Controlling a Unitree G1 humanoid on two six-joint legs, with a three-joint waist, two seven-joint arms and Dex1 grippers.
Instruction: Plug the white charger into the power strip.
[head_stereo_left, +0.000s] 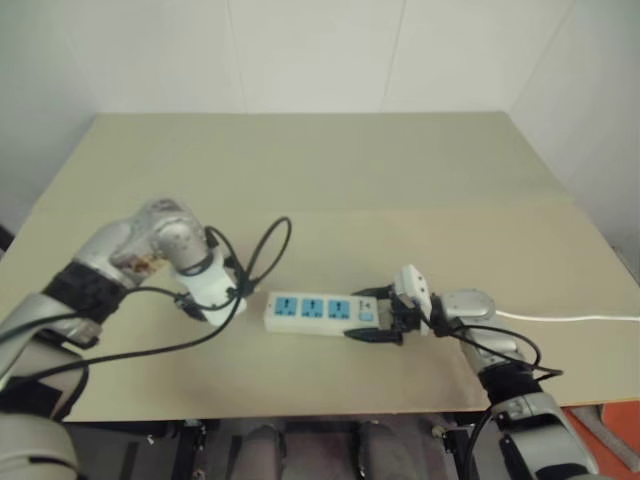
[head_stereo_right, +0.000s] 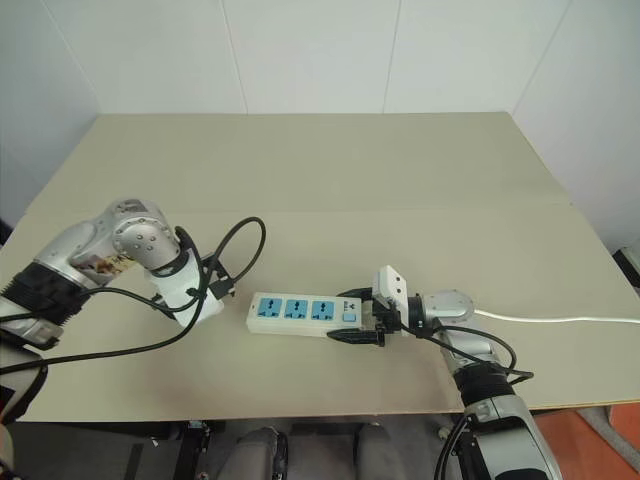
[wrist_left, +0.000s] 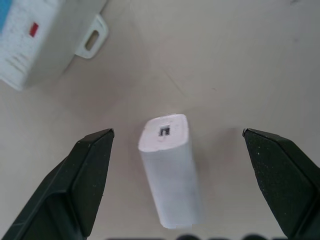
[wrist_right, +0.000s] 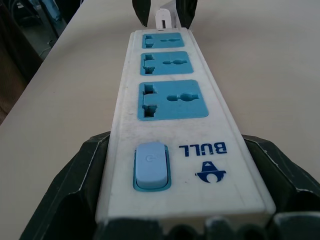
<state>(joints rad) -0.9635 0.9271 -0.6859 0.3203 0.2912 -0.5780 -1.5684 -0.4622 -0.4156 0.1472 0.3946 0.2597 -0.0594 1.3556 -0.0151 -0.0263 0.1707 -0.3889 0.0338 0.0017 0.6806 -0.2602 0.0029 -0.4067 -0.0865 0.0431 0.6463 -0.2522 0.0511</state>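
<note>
Right wrist view showed "BULL" printed on power strip (wrist_right: 172, 130), clamped between right gripper (wrist_right: 175, 200) fingers; left gripper (wrist_left: 177, 145) spread wide, straddling white charger (wrist_left: 171, 167)

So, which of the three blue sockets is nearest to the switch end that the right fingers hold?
The socket beside the pale blue switch on the power strip. The other two lie farther along, toward the white charger.
</note>
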